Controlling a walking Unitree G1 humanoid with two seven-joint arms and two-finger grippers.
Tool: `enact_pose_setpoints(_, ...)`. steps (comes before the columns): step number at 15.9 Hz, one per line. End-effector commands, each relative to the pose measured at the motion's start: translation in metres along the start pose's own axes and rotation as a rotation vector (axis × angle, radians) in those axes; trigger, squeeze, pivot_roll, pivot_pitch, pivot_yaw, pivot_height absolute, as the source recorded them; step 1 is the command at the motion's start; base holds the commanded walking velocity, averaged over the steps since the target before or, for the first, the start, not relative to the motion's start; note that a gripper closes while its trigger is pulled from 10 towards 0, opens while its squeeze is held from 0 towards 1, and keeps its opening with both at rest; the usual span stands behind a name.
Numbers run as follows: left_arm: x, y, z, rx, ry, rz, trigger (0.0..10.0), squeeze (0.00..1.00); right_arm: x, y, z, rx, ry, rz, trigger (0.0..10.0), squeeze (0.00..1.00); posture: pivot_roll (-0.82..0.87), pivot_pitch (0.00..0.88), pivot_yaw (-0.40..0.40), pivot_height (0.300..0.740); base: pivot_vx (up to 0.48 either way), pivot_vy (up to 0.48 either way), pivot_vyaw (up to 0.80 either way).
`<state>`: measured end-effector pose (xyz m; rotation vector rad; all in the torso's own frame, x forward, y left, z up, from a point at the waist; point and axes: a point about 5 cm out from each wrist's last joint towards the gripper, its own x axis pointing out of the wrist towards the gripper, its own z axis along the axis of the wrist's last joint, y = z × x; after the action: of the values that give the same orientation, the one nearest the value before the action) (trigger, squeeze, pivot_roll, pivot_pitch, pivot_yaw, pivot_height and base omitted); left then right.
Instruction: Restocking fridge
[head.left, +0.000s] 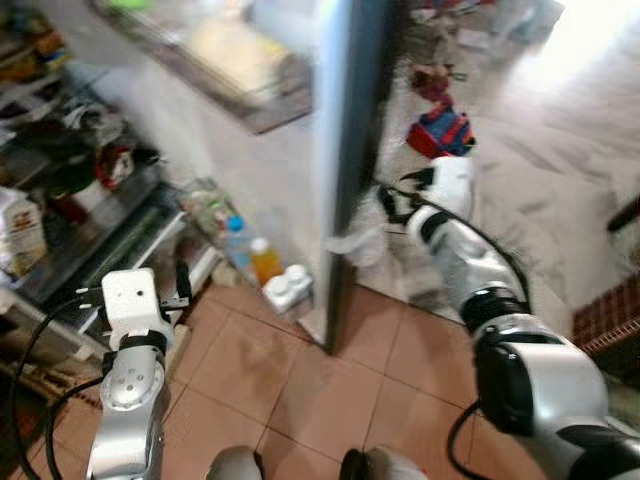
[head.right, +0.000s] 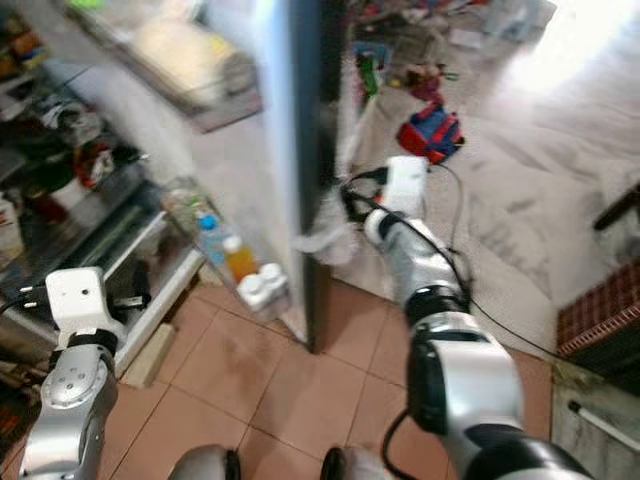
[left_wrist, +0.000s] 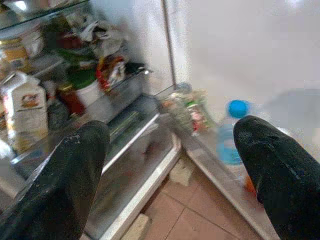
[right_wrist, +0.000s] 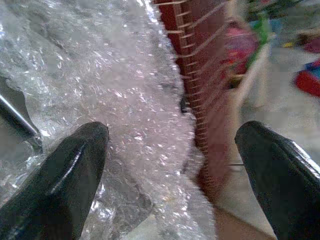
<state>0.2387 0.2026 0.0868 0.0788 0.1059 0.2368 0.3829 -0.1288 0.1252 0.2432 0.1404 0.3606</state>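
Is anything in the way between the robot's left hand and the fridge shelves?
Nothing visible is. The left hand is open and points straight at the fridge shelves, with only open air and bare floor tiles between them.

Fridge door (head.left: 345, 150) centre, shelves (head.left: 90, 225) left, bottles (head.left: 262, 262) in door rack

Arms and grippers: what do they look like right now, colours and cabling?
Both arms are silver with black joint bands. Left gripper and right gripper each have two long black fingers behind a white boxy wrist housing. Black cables loop along both forearms.
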Motion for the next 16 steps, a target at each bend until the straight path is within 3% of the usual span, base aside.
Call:
enact_pose_setpoints(1, -0.002, 0.002, 0.0, 0.016, 0.007, 0.004, 10.0, 0.0, 0.012, 0.024, 0.016, -0.005, -0.046, 0.114, 10.0, 0.0, 0.17, 0.033, -0.024, 0.74, 0.0, 0.0, 0.0)
enact_pose_setpoints(2, -0.002, 0.001, 0.0, 0.016, 0.007, 0.002, 10.0, 0.0, 0.013, 0.031, 0.013, 0.005, -0.04, 0.166, 10.0, 0.0, 0.16, 0.034, -0.025, 0.74, 0.0, 0.0, 0.0)
enact_pose_setpoints(4, -0.003, 0.004, 0.001, 0.019, -0.003, 0.05, 10.0, 0.0, 0.008, 0.048, 0.007, 0.018, -0.028, 0.398, 10.0, 0.0, 0.16, 0.033, -0.03, 0.74, 0.0, 0.0, 0.0)
enact_pose_setpoints(6, -0.004, 0.012, 0.002, 0.02, -0.014, 0.128, 10.0, 0.0, 0.003, 0.048, 0.004, -0.019, -0.015, 0.479, 10.0, 0.0, 0.15, 0.031, -0.032, 0.74, 0.0, 0.0, 0.0)
enact_pose_setpoints(10, -0.008, 0.03, -0.001, -0.012, 0.013, 0.289, 10.0, 0.0, -0.012, 0.034, -0.003, -0.083, -0.013, 0.523, 10.0, 0.0, 0.15, 0.028, -0.039, 0.74, 0.0, 0.0, 0.2)
enact_pose_setpoints(13, -0.009, 0.029, -0.001, -0.015, 0.007, 0.291, 10.0, 0.0, -0.027, 0.033, -0.017, -0.078, 0.023, 0.594, 10.0, 0.0, 0.14, 0.03, -0.035, 0.74, 0.0, 0.0, 0.8)
enact_pose_setpoints(16, -0.01, 0.026, 0.004, 0.008, -0.027, 0.277, 10.0, 0.0, -0.03, 0.034, -0.025, -0.087, 0.041, 0.581, 10.0, 0.0, 0.14, 0.031, -0.03, 0.74, 0.0, 0.0, 0.8)
